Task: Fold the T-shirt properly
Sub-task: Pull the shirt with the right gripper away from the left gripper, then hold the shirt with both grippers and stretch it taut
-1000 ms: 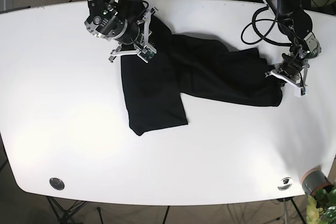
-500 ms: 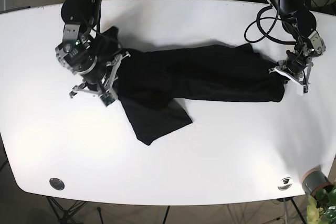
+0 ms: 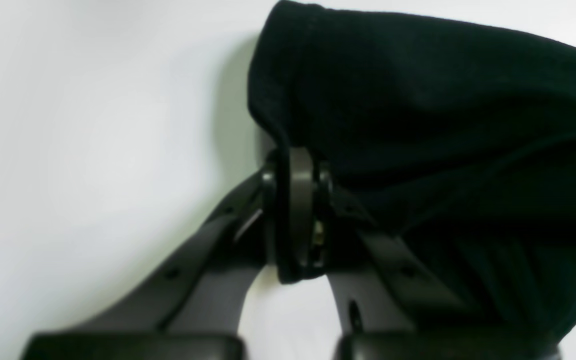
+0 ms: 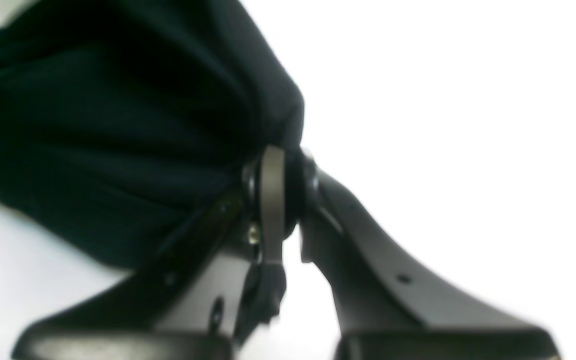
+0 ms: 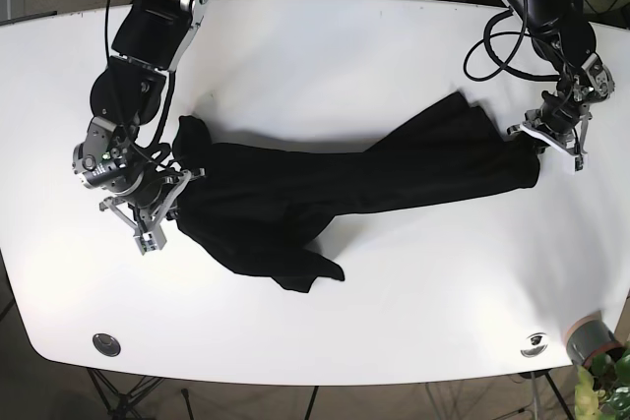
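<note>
A black T-shirt [image 5: 335, 189] lies stretched across the white table [image 5: 315, 66], bunched and wrinkled, with a loose flap hanging toward the front. My left gripper [image 5: 544, 144] is shut on the shirt's right end; in the left wrist view the left gripper [image 3: 295, 165] pinches the fabric edge [image 3: 418, 100]. My right gripper [image 5: 175, 194] is shut on the shirt's left end; in the right wrist view the right gripper [image 4: 278, 170] clamps the bunched cloth [image 4: 118, 125].
A round metal grommet [image 5: 106, 344] sits in the table's front left and another grommet [image 5: 535, 343] at the front right. A grey pot with a plant [image 5: 596, 346] stands past the front right corner. Cables [image 5: 492, 36] trail off the left arm.
My right gripper has swung from the back of the table down toward the front left, dragging the shirt's left end with it. The shirt is now pulled long. The left gripper barely moved.
</note>
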Controlling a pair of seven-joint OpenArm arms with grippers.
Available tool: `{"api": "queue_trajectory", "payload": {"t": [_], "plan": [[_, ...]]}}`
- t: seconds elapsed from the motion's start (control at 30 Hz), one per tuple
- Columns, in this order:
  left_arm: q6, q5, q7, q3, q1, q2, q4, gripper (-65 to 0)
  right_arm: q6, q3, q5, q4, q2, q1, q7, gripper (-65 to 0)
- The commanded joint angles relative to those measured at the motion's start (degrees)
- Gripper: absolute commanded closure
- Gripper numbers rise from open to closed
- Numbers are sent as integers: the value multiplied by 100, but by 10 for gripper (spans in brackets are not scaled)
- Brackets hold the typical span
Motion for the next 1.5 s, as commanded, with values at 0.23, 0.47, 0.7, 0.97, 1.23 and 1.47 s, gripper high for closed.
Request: {"api": "queue_trajectory", "payload": {"t": [0.23, 0.47, 0.7, 0.97, 1.23, 1.47], "plan": [[16, -16, -56, -40, -71, -231, 68, 0, -23, 425, 231, -450, 177, 182, 123, -95], [25, -16, -56, -40, -71, -231, 68, 0, -23, 706, 1321, -459, 485, 6, 123, -292], [25, -16, -56, -32, -71, -231, 68, 0, -23, 152, 1646, -468, 652, 15, 132, -460], [25, -7, -56, -23, -71, -231, 68, 0, -80, -560, 1646, -969, 687, 358, 158, -465], [25, -7, -56, -32, -71, -231, 68, 0, -168, -630, 1646, -2305, 696, 929, 712, -460], [25, -7, -56, -32, -71, -213, 68, 0, -177, -648, 1637, -4108, 995, 1721, 1503, -460]]}}
